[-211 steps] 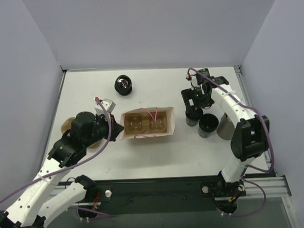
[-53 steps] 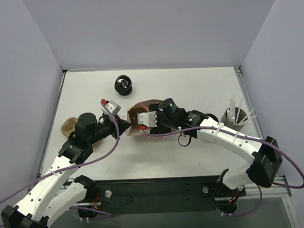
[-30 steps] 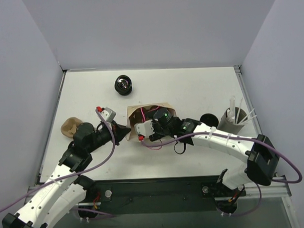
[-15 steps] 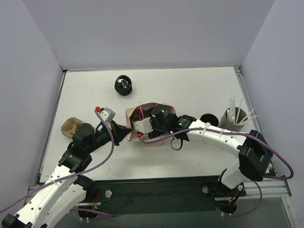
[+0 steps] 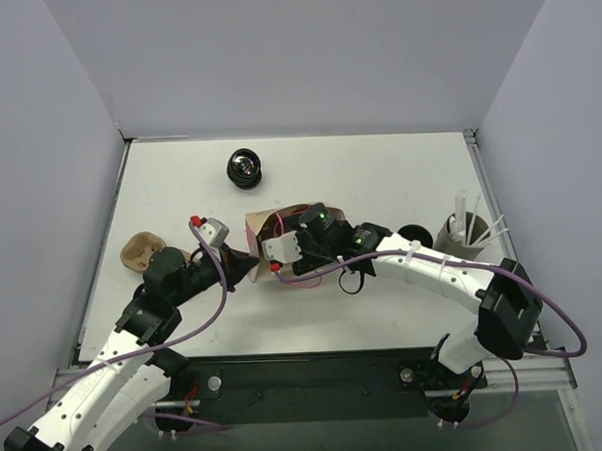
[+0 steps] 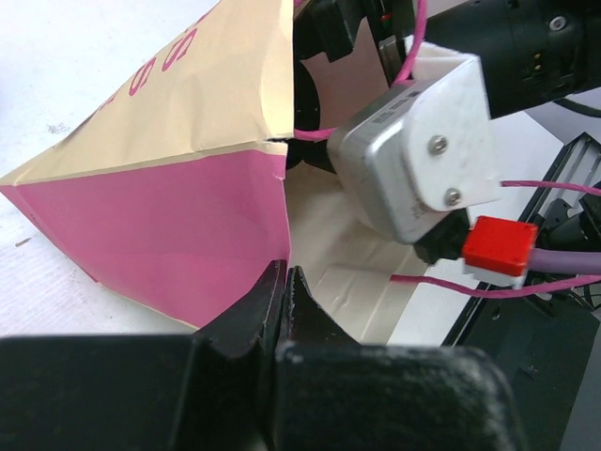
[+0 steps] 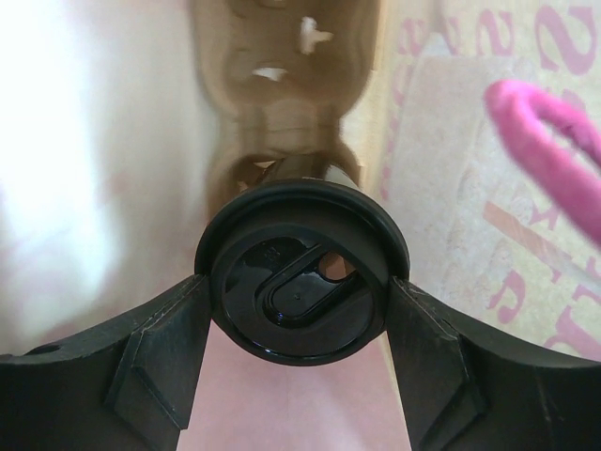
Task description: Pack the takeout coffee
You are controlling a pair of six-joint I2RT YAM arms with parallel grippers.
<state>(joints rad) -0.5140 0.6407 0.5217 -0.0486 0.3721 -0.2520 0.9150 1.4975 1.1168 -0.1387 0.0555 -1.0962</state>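
Note:
The pink paper bag (image 5: 266, 224) stands upright mid-table, mouth facing up. My left gripper (image 5: 251, 270) is shut on the bag's left mouth edge (image 6: 282, 268) and holds it open. My right gripper (image 5: 288, 250) reaches into the bag, shut on a black lidded coffee cup (image 7: 299, 282) gripped by its sides. Beyond the cup, a brown cardboard carrier (image 7: 282, 85) lies inside the bag. A second black coffee cup (image 5: 412, 234) stands on the table to the right, partly behind the right arm.
A grey cup with white sticks (image 5: 461, 234) stands at the far right. A short ribbed black stack (image 5: 245, 168) sits at the back. A brown cardboard piece (image 5: 137, 253) lies at the left. The bag's pink handle (image 7: 554, 141) hangs beside the cup.
My right arm carried a cup from the right side into the bag's mouth and has pushed a little further in. My left gripper keeps its hold on the bag edge.

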